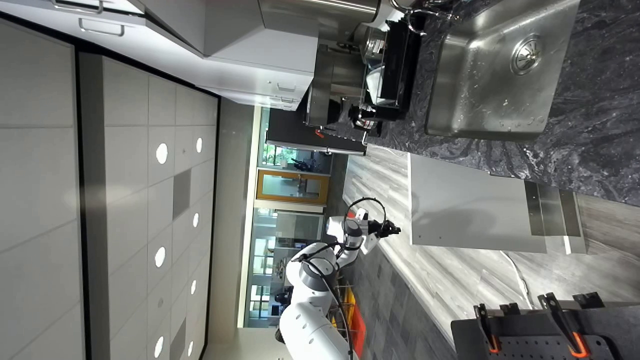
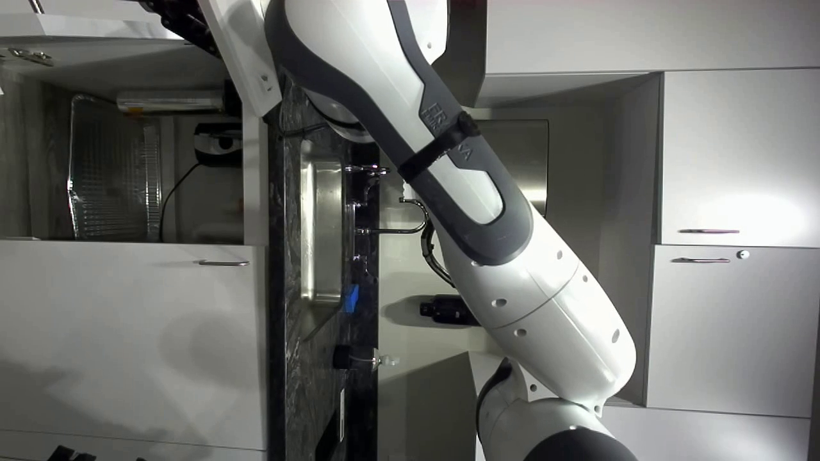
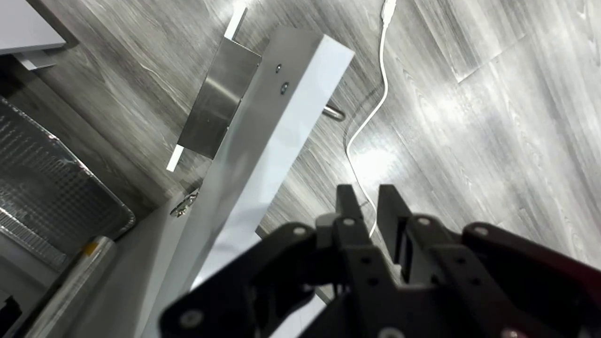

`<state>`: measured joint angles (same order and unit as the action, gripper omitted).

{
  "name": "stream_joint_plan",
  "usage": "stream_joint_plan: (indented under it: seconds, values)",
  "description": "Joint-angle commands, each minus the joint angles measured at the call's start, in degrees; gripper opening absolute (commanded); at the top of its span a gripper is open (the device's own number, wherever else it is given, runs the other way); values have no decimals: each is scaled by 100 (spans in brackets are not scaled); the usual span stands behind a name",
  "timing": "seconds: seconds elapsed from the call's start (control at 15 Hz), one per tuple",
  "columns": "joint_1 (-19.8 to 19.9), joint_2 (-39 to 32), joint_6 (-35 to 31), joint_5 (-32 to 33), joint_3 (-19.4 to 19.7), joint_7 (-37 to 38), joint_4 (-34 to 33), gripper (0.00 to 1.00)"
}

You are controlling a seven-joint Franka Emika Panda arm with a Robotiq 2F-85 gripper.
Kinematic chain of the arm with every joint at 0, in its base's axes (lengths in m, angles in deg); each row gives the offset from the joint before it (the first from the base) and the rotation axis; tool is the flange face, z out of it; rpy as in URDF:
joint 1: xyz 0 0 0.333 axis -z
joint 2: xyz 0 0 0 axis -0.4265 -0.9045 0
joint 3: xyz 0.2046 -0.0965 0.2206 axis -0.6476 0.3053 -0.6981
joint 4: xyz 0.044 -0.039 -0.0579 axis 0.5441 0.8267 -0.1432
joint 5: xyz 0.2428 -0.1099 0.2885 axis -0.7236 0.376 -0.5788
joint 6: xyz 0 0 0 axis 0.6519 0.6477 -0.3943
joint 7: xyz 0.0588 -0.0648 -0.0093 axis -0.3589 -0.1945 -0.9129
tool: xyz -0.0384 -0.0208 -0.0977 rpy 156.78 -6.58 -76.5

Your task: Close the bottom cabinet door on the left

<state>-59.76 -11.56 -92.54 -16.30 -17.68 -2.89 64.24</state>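
The bottom cabinet door is a pale grey-white panel [image 1: 465, 205] standing open, out from under the counter. Its white edge [image 2: 96, 27] shows at the top left in an exterior view. In the wrist view the door [image 3: 277, 145] runs diagonally, with two screws in its inner face and a metal handle [image 3: 334, 113] on its outer side. My gripper [image 3: 367, 188] is beside the door on the handle side, fingers apart by a narrow gap, nothing between them. It shows in both exterior views [image 1: 395, 230] [image 2: 182, 19]; contact with the door cannot be told.
The open cabinet holds a foil tray [image 2: 115, 173] and a foil-like roll [image 2: 173, 102]. A closed cabinet door [image 2: 128, 333] adjoins it. The stone countertop [image 1: 600, 125] with a steel sink [image 1: 500, 95] is above. A white cable [image 3: 385, 80] and a metal plate [image 3: 220, 94] are low by the floor.
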Motion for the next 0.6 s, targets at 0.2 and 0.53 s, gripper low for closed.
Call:
stream_joint_plan:
  seconds: [0.2,0.53]
  values:
    - [-296,-599,282,66,350,155,-809,0]
    - [-540,-790,653,91,714,620,-1004,0]
